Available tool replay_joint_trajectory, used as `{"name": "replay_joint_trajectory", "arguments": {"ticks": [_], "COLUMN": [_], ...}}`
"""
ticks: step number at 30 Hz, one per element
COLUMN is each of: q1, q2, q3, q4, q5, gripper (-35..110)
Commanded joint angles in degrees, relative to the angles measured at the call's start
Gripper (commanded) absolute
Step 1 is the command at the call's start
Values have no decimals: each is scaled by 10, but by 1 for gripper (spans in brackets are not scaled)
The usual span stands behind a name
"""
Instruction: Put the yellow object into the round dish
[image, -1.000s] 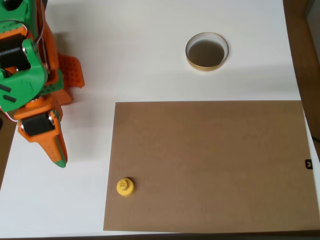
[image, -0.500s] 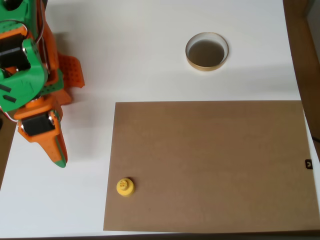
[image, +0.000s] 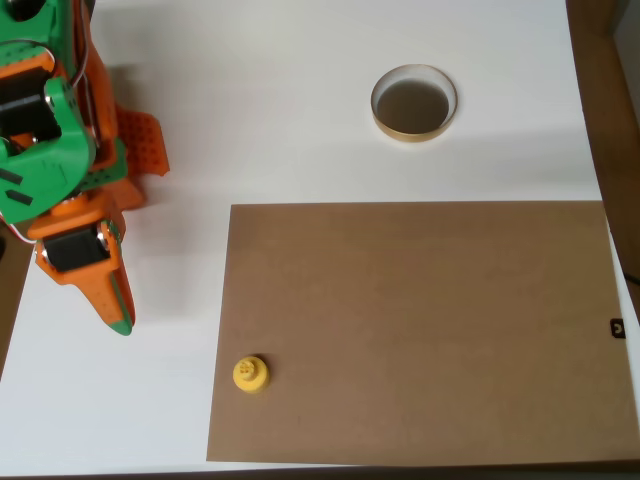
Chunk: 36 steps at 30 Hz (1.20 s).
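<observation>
**Nothing has moved since the earlier frames**

The yellow object (image: 250, 374) sits on the brown sheet's (image: 420, 330) lower left corner, well apart from the round dish (image: 414, 103) on the white worktop (image: 280, 100). The pincer (image: 118, 318), at left, looks pressed together; the arm is cut off by the frame edge.

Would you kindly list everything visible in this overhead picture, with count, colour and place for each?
yellow object: one, bright yellow, on the brown sheet near its lower left corner.
round dish: one, tan-gold rim with dark bottom, on the white table above the sheet, empty.
brown sheet: one, flat, brown, covering the lower right of the table.
white table: one, white, under everything.
gripper: one, orange with green tip, at the left edge, apart from the yellow object; fingers together.
</observation>
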Motion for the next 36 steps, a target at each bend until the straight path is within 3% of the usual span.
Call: {"name": "replay_joint_trajectory", "arguments": {"ticks": [1, 36], "q1": [5, 17], "q2": [12, 12], "q3": [-7, -2], "q4": [7, -18], "q5": [2, 8], "gripper": [0, 1]}}
